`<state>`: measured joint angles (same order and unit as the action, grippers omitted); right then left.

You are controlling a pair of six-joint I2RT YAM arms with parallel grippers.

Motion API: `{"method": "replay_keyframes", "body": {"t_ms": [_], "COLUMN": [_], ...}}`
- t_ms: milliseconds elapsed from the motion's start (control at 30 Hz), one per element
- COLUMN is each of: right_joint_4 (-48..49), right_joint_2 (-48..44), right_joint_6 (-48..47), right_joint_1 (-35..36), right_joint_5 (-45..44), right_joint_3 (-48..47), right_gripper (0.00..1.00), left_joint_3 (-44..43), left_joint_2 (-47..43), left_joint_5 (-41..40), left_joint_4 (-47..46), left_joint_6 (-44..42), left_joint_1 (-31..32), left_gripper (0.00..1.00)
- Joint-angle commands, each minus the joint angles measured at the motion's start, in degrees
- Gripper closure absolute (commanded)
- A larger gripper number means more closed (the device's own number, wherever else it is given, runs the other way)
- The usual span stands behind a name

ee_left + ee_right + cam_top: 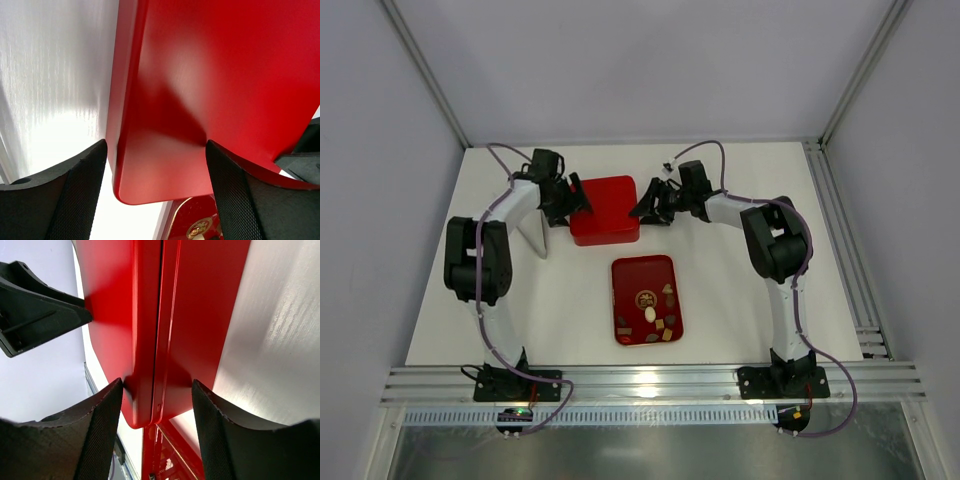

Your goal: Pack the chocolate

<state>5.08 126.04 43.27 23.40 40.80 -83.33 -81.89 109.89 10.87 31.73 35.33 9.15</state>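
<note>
The chocolate [651,314], small dark, tan and cream pieces, lies loose on a flat red tray [621,285] in the middle of the table. Behind it stands a closed red box [605,215]. My left gripper [572,198] is at the box's left edge. In the left wrist view a box corner [165,165] sits between the fingers [75,195], which touch it on both sides. My right gripper [645,205] is at the box's right edge. Its fingers [100,430] close across the side of the box [147,365], where the lid seam shows.
White walls close in the table at the back and both sides. A metal rail [650,385] runs along the near edge by the arm bases. In both wrist views the tray [182,220] [165,455] shows just below the box corner.
</note>
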Motion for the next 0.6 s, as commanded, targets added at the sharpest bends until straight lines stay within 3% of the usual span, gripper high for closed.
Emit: {"method": "replay_keyframes", "body": {"t_ms": [0,267,567], "right_joint_4": [-0.6,-2.18,-4.72], "right_joint_2": [-1.67,-0.71,0.7], "right_joint_6": [-2.31,-2.92,-4.15], "right_joint_1": [-0.11,-0.37,-0.46], "right_joint_5": [-1.95,-2.21,-2.56], "right_joint_3": [-1.74,-4.12,-7.01], "right_gripper": [0.42,0.5,0.5], "left_joint_3": [-5.98,-10.92,-16.11], "left_joint_2": [2.34,4.72,6.21], "left_joint_5": [-1.38,-0.94,-1.29], "left_joint_4": [3.87,7.12,11.16], "left_joint_6": [-2.19,-3.51,-4.66], "left_joint_1": [0.26,0.96,1.49], "left_gripper": [0.22,0.22,0.22]}}
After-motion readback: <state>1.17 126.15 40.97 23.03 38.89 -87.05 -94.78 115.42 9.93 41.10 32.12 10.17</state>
